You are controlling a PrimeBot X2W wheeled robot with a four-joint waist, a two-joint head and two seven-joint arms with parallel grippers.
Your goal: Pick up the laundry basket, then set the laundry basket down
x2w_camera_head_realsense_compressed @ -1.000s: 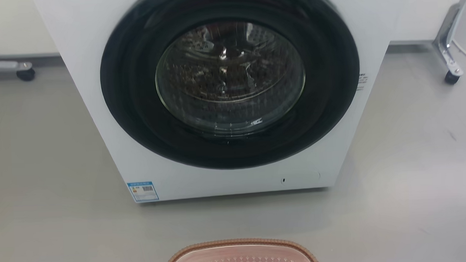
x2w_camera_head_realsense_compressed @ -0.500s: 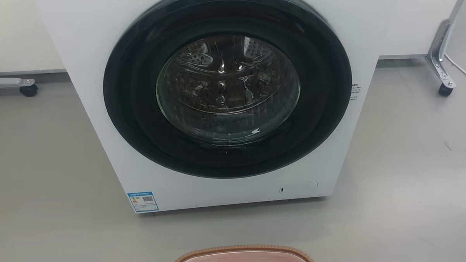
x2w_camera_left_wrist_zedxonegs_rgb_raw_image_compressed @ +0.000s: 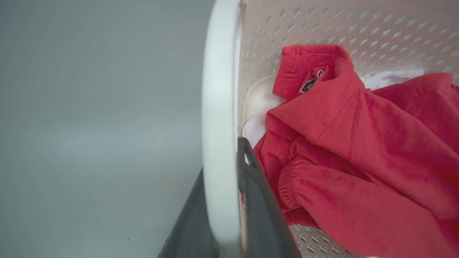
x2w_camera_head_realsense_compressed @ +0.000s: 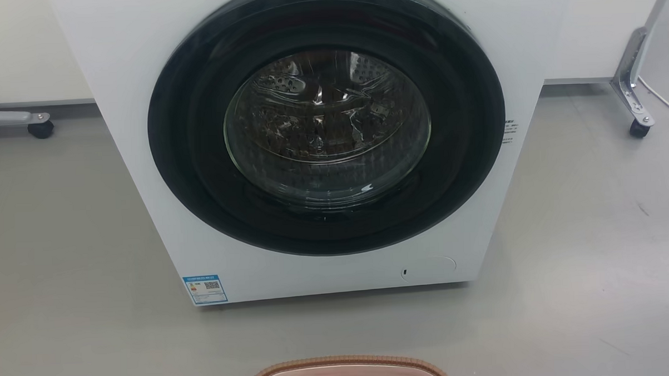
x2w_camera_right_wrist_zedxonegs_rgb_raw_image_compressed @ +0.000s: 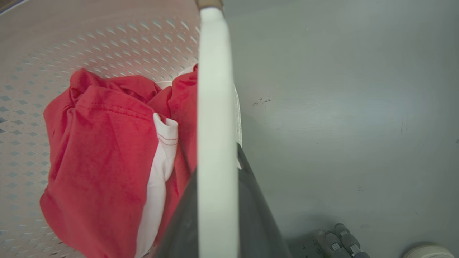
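The laundry basket (x2w_camera_head_realsense_compressed: 346,370) shows as a brown woven-look rim at the bottom middle of the head view, in front of the washing machine. In the left wrist view my left gripper (x2w_camera_left_wrist_zedxonegs_rgb_raw_image_compressed: 222,157) is shut on the basket's white side handle (x2w_camera_left_wrist_zedxonegs_rgb_raw_image_compressed: 219,89), one dark finger on each side of it. My right gripper (x2w_camera_right_wrist_zedxonegs_rgb_raw_image_compressed: 216,159) is shut the same way on the other white handle (x2w_camera_right_wrist_zedxonegs_rgb_raw_image_compressed: 214,89). Red clothing (x2w_camera_left_wrist_zedxonegs_rgb_raw_image_compressed: 358,143) with some white fabric lies inside the perforated pink-beige wall (x2w_camera_left_wrist_zedxonegs_rgb_raw_image_compressed: 340,25). The same red clothing (x2w_camera_right_wrist_zedxonegs_rgb_raw_image_compressed: 104,154) shows in the right wrist view.
A white front-loading washing machine (x2w_camera_head_realsense_compressed: 326,266) with a shut dark round door (x2w_camera_head_realsense_compressed: 326,121) stands close ahead on the grey floor (x2w_camera_head_realsense_compressed: 593,257). Castered metal legs stand at the far left (x2w_camera_head_realsense_compressed: 40,128) and far right (x2w_camera_head_realsense_compressed: 638,127). Small grey wheels (x2w_camera_right_wrist_zedxonegs_rgb_raw_image_compressed: 340,243) sit on the floor near the right handle.
The camera shifted, so the washing machine sits lower in the picture than a second ago. Less of the basket's rim shows, now closer to the bottom edge.
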